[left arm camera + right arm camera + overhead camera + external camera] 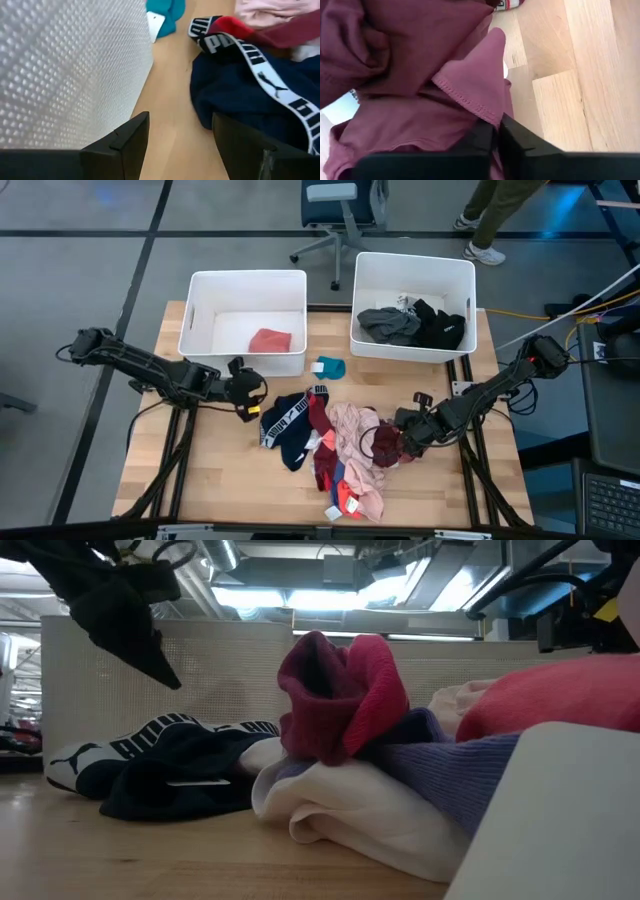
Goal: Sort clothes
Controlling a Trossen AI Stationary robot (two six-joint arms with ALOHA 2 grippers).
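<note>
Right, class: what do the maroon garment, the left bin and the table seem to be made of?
Maroon garment: soft matte knit fabric, judging by its stitched hem and folds.
Left bin: probably white plastic, with a dimpled wall.
Table: light wood planks with visible grain.

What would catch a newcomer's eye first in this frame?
The heap of mixed clothes in the middle of the wooden table, with the right gripper shut on a maroon garment at the heap's right edge. Behind it stand two white bins: the left bin holds one red piece, the right bin dark clothes.
</note>
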